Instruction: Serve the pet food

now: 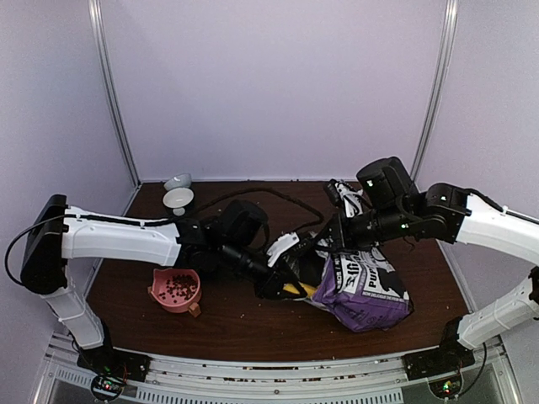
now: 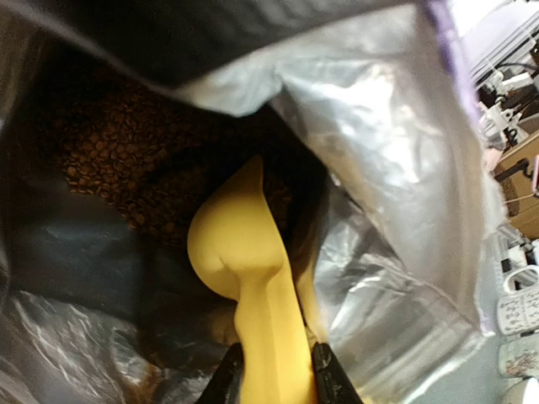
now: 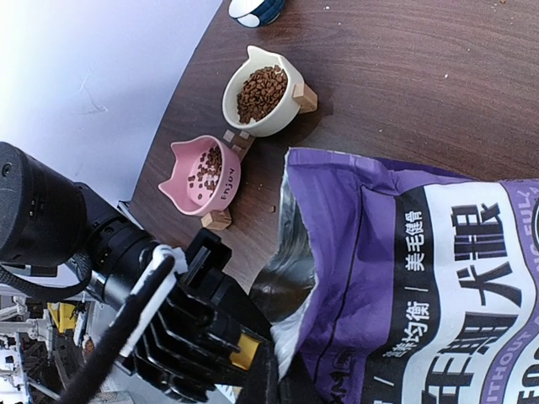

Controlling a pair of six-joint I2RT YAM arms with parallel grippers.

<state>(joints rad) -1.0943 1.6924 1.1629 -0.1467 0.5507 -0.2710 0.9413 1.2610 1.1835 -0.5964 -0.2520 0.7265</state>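
Item: pet food (image 2: 109, 160), a loose heap deep inside the purple bag (image 3: 404, 252) slumped on the table (image 3: 404, 76). Further portions sit in the white bowl (image 3: 263, 91) (well filled) and the pink bowl (image 3: 206, 172) (sparse). Left hand (image 2: 278, 379), within the bag mouth, grips the yellow scoop (image 2: 240, 244) by its handle. Right hand (image 3: 271, 383) is closed, seemingly pinching the bag's rim. Risks: the rim slips and foil sags onto the scoop; a tilted scoop sheds kibble short of the bowls.

scoop (image 2: 246, 252) in bag (image 1: 370, 293), pet food (image 1: 178, 287) in bowl (image 1: 157, 294)
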